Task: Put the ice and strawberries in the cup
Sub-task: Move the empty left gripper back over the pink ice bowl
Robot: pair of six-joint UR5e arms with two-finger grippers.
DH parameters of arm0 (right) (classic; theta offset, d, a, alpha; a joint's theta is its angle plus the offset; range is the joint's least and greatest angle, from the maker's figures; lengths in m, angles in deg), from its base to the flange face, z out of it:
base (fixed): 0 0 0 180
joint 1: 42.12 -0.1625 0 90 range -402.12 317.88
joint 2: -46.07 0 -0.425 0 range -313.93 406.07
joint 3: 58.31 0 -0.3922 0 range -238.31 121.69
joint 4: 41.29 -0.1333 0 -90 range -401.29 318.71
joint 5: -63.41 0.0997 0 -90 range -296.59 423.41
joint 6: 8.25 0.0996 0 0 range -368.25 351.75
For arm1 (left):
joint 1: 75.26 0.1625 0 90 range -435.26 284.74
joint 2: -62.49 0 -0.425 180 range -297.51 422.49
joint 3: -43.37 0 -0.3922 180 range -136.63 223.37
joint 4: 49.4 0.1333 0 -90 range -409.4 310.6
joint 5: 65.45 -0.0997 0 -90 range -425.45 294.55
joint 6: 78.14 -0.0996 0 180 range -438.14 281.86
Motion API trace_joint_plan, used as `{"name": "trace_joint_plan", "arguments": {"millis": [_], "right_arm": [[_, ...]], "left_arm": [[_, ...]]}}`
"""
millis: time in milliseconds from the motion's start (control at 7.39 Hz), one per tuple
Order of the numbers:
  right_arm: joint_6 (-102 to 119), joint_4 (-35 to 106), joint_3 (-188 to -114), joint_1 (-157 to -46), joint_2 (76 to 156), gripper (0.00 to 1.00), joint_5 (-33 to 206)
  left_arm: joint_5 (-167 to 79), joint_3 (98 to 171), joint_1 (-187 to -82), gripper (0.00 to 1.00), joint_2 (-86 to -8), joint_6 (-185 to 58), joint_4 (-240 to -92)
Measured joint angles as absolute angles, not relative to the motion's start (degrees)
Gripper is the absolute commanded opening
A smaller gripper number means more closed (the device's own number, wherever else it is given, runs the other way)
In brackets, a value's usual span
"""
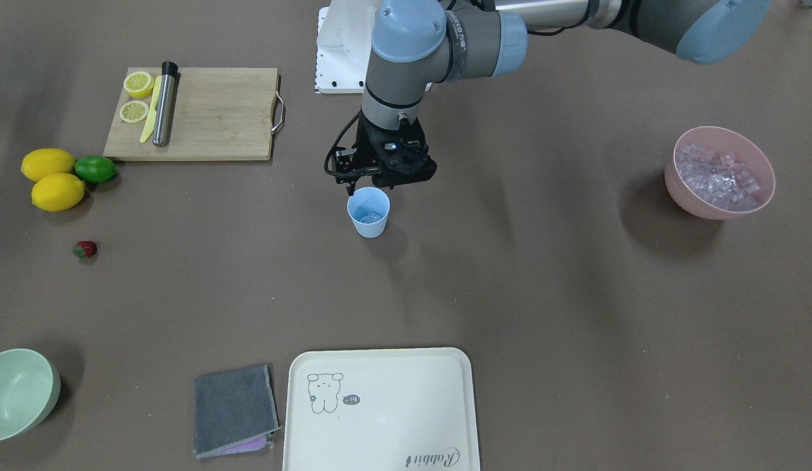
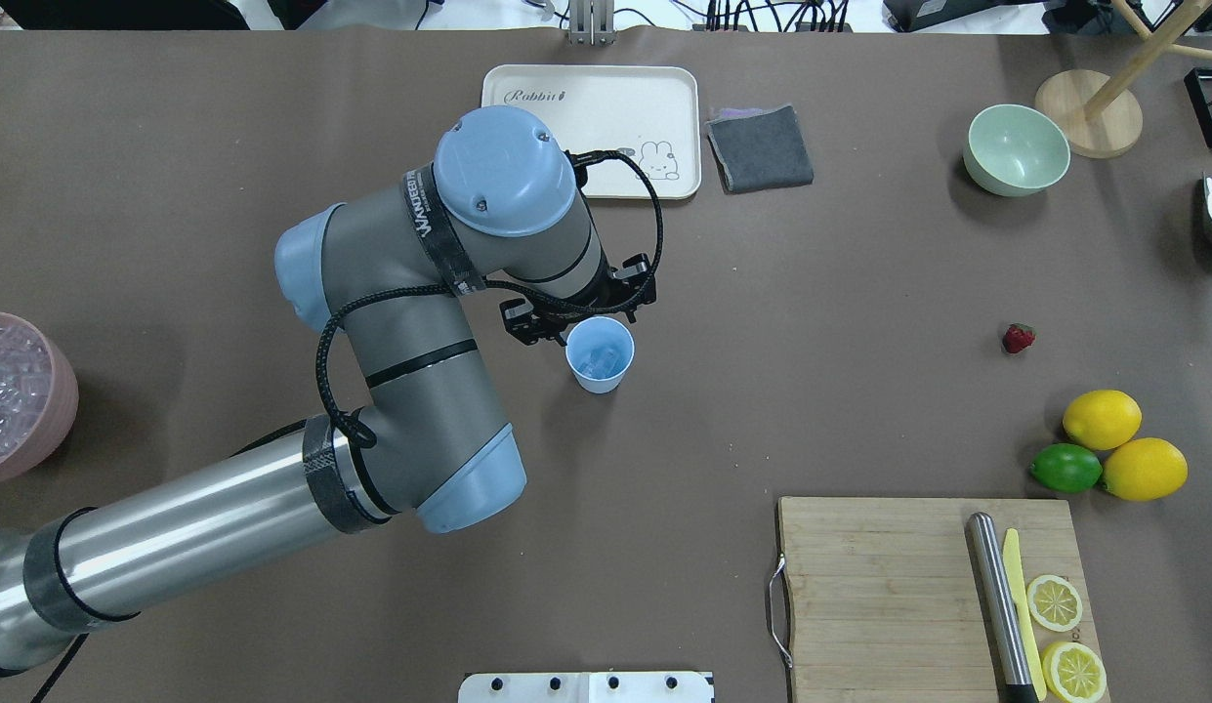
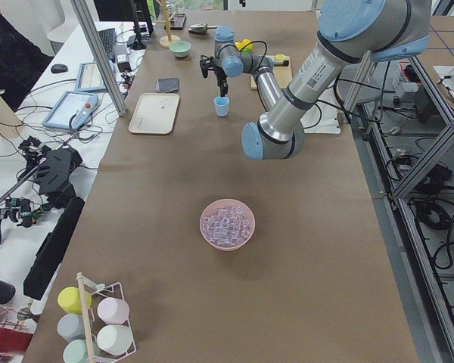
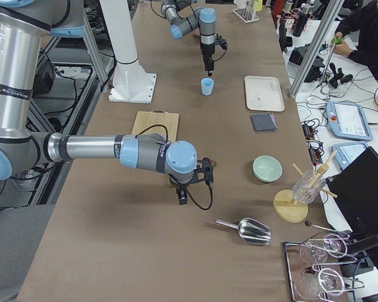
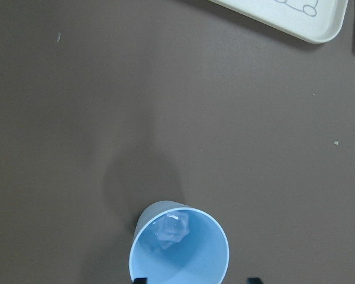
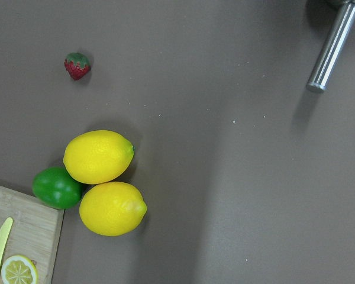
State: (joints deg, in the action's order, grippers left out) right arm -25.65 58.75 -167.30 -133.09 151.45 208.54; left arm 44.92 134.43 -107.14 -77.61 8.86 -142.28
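The light blue cup (image 1: 368, 212) stands upright near the table's middle. In the left wrist view a clear ice cube (image 5: 171, 229) lies at the bottom of the cup (image 5: 178, 245). My left gripper (image 1: 379, 183) hovers just above the cup's rim, open, with one fingertip (image 5: 141, 279) showing on each side of the cup. More ice (image 1: 716, 176) fills the pink bowl (image 1: 690, 203). The strawberry (image 1: 85, 248) lies alone on the table, also visible as the strawberry (image 6: 77, 65) in the right wrist view. My right gripper (image 4: 183, 196) hangs over that area; I cannot tell whether it is open or closed.
Two lemons (image 1: 52, 180) and a lime (image 1: 95, 169) lie beside a cutting board (image 1: 216, 118) with lemon slices, a yellow knife and a steel muddler. A cream tray (image 1: 379, 409), grey cloth (image 1: 234, 409), green bowl (image 1: 16, 392) and metal scoop (image 4: 252, 231) stand around.
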Motion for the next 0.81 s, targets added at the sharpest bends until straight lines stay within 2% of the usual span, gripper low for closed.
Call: {"name": "trace_joint_plan", "arguments": {"millis": [271,542,812], "right_arm": [[-25.66,58.73,-167.30,-133.09,151.39,1.00,208.50],[-25.78,58.71,-167.29,-133.09,151.36,1.00,208.45],[-25.79,57.91,-167.30,-133.09,151.32,1.00,208.43]], "left_arm": [[44.83,136.00,-108.83,0.97,-75.48,5.79,-141.93],[45.16,143.19,-113.08,0.97,-66.41,-7.92,-141.44],[47.19,146.43,-118.78,0.97,-59.38,-23.84,-141.51]]}}
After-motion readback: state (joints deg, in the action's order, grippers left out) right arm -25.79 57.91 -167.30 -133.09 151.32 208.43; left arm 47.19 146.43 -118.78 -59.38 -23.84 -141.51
